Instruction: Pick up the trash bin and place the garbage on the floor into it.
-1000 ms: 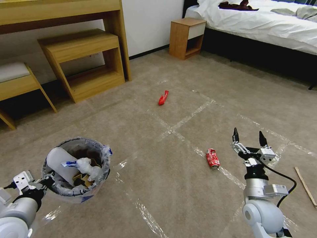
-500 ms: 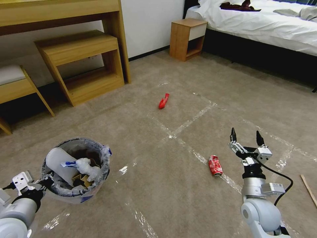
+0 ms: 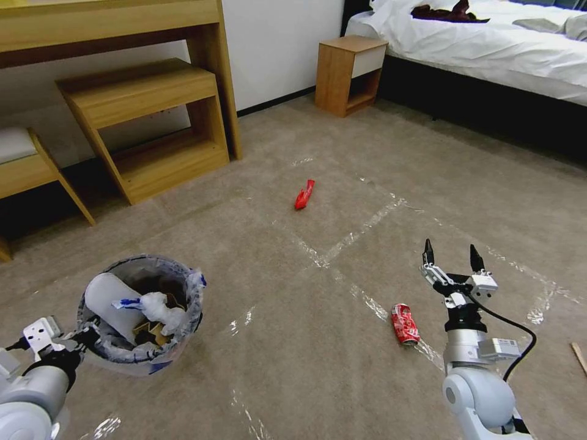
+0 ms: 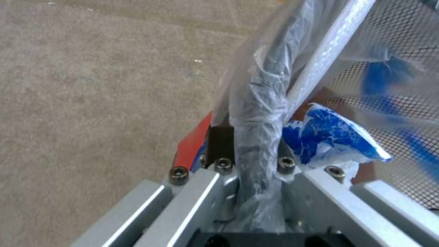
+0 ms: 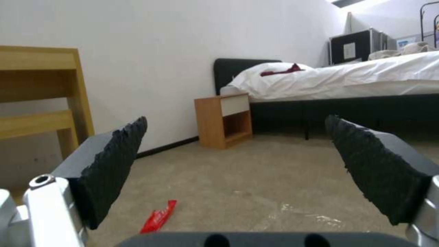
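The left gripper (image 3: 85,335) is clamped on the rim of the trash bin (image 3: 142,311), held above the floor (image 3: 293,366). The right gripper (image 3: 449,255), fingers spread, hovers just beside a crushed red can (image 3: 405,324); its printing is unreadable. A red wrapper (image 3: 304,194) lies well apart, toward the nightstand (image 3: 350,73).

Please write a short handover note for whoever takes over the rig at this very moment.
Left end effector: shut on the trash bin at its rim, holding it low at the robot's left.
Right end effector: open, empty, raised above the floor.
Done: bin picked up; it already holds white wads and other litter.
Left: crushed red can on the tape line just left of the right end effector; red wrapper farther ahead, towards the bedside table; thin stick at the right edge.
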